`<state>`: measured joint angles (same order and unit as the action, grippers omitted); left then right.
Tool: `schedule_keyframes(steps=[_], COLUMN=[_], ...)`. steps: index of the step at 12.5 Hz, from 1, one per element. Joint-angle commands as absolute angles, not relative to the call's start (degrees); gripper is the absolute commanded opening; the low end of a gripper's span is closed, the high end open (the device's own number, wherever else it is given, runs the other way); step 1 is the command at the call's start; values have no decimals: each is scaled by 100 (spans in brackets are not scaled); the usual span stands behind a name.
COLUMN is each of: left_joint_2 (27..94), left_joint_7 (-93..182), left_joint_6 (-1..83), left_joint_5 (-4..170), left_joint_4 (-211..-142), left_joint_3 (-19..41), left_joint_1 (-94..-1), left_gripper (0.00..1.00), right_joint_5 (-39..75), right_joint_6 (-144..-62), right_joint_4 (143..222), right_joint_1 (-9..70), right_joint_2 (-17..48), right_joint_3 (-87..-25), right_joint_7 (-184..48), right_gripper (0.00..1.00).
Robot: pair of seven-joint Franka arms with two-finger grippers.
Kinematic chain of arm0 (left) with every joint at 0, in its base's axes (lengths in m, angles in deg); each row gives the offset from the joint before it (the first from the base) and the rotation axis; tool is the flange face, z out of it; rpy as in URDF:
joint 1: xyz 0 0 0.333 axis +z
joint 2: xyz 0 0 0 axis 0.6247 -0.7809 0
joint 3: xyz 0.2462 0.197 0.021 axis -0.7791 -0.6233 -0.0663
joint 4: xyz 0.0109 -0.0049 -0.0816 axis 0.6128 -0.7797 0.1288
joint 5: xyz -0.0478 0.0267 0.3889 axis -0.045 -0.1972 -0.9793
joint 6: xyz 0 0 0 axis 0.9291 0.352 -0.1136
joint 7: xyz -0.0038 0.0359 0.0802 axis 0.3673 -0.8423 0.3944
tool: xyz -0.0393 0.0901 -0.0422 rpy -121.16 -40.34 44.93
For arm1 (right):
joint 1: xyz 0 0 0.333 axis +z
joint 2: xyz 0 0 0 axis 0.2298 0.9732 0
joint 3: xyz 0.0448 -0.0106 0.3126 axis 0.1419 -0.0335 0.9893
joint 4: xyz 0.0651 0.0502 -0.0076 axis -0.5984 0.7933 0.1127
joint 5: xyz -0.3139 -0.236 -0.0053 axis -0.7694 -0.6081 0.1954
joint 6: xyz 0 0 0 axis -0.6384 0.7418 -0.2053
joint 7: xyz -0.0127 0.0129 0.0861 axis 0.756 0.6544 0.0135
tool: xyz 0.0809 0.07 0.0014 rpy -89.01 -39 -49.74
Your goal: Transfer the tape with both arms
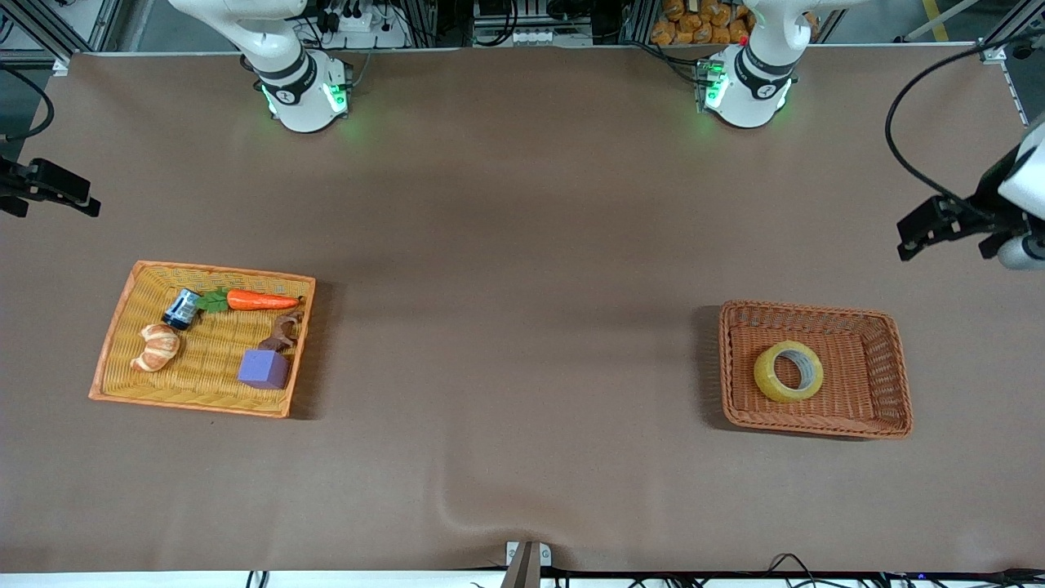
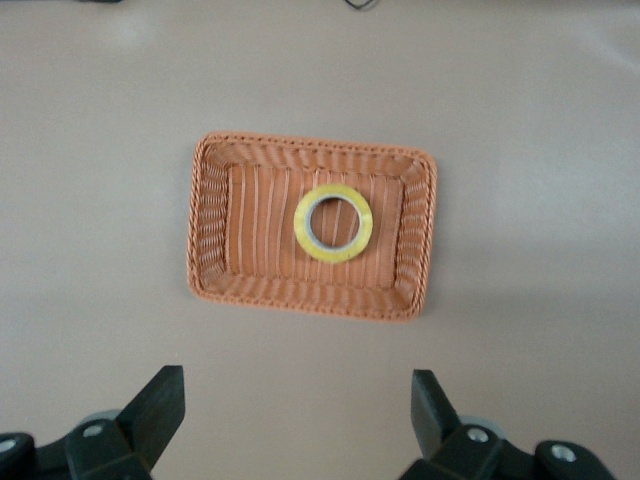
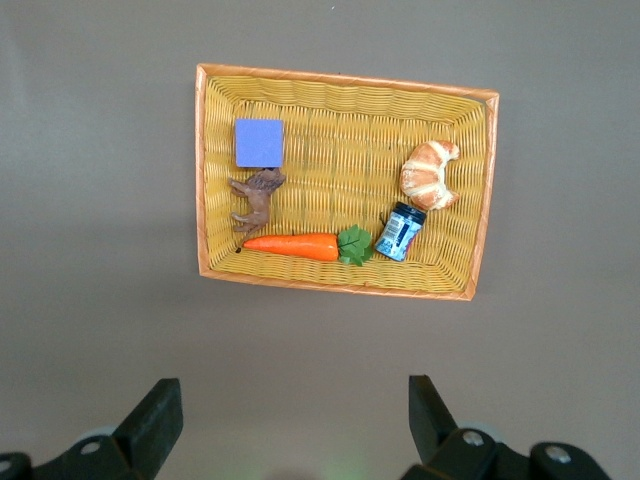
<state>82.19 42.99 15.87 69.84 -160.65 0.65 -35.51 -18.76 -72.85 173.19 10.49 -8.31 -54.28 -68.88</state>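
Observation:
The yellow tape roll (image 1: 789,371) lies flat in a brown wicker basket (image 1: 894,384) toward the left arm's end of the table. In the left wrist view the tape (image 2: 333,223) sits in the middle of that basket (image 2: 210,235). My left gripper (image 2: 297,385) is open and empty, high above the table beside the basket. My right gripper (image 3: 294,390) is open and empty, high above the table beside the yellow basket (image 3: 340,105). Both grippers show in the front view; the arm bases (image 1: 302,90) (image 1: 747,86) do too.
The yellow basket (image 1: 114,359) toward the right arm's end holds a carrot (image 1: 261,300), a croissant (image 1: 157,347), a purple cube (image 1: 264,368), a small blue jar (image 1: 181,309) and a brown figurine (image 1: 282,332). My black grippers overhang both table ends.

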Motion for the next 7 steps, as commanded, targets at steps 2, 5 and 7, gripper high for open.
schedule_keyframes(steps=[2, 5, 7], left_joint_2=[8549, 8567, 8567], left_joint_7=[4085, 3988, 3935], left_joint_6=[1220, 1123, 1017], left_joint_5=[7240, 7354, 7783], left_joint_4=[-16220, -16158, -16158], left_joint_3=[-117, -170, -477], left_joint_1=[-3479, -3497, -3497], left_gripper=[100, 100, 100], right_joint_5=[-1912, -1921, -1921], right_joint_6=[-7225, -7225, -7225], right_joint_4=[17277, 17286, 17286], right_joint_1=[968, 960, 951], right_joint_2=[-803, -803, -803], right_joint_3=[-5369, -5369, -5369], right_joint_7=[-6944, -6944, -6952], right_gripper=[100, 100, 100])
